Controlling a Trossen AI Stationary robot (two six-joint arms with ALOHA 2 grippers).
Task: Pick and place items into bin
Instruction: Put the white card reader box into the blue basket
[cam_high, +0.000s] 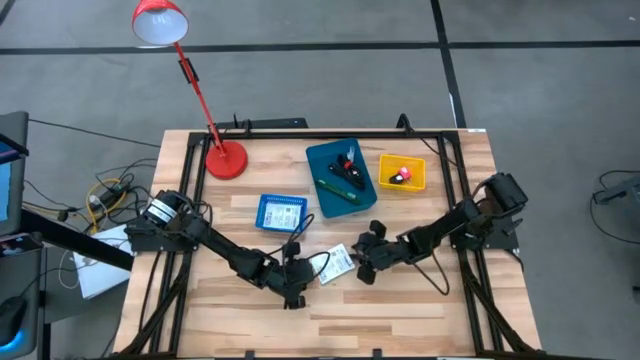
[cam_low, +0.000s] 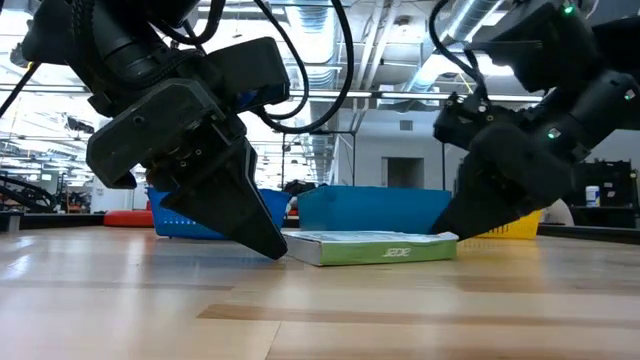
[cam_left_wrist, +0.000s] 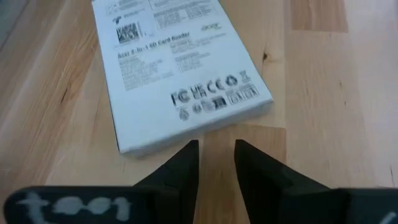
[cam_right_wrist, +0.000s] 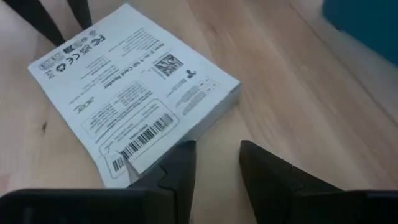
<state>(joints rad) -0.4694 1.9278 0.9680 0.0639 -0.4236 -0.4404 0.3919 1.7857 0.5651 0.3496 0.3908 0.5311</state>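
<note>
White printed packet (cam_left_wrist: 180, 74): lying flat on tabletop (cam_high: 400, 310). Left tool (cam_left_wrist: 216, 152) and right tool (cam_right_wrist: 216, 155): flanking it, fingers slightly parted, apparently gripping nothing.

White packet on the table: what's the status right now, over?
Left end effector and right end effector low at opposite ends of white packet, neither gripping. Packet flat on table, outside teal bin. Nothing between.
</note>
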